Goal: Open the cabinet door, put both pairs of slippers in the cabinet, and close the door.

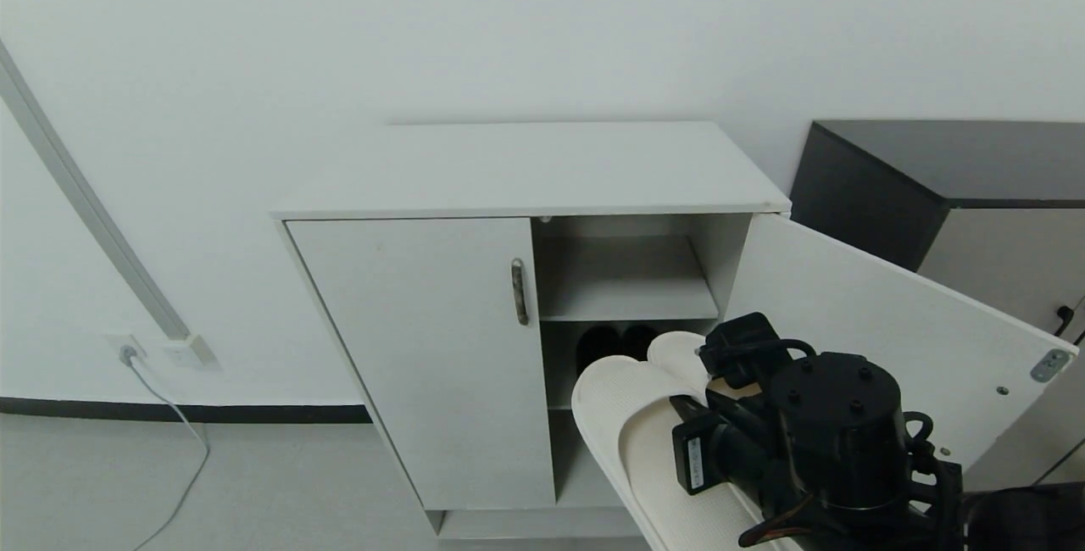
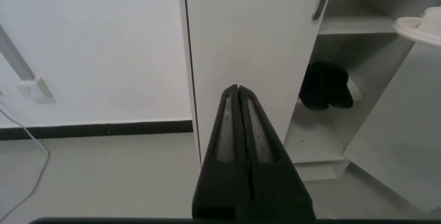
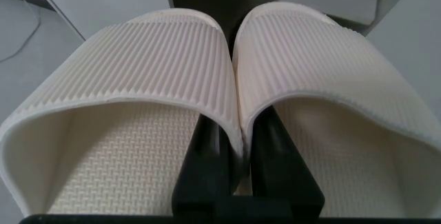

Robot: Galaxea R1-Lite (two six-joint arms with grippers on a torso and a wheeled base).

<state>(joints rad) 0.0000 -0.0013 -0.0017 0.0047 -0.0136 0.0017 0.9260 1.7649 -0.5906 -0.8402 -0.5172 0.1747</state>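
Note:
A white cabinet [image 1: 525, 169] stands against the wall with its left door [image 1: 424, 347] closed and its right door [image 1: 881, 339] swung open. A pair of black slippers [image 1: 614, 346] [image 2: 329, 86] rests on the middle shelf inside. My right gripper [image 3: 238, 151] is shut on the adjoining inner edges of a pair of white slippers [image 1: 631, 415] [image 3: 227, 79], held side by side in front of the open compartment, toes toward it. My left gripper [image 2: 238, 96] is shut and empty, low before the closed left door.
The upper shelf [image 1: 623, 288] inside the cabinet is bare. A dark cabinet [image 1: 932, 186] stands to the right, behind the open door. A wall socket [image 1: 127, 353] with a cable trailing onto the grey floor is at the left.

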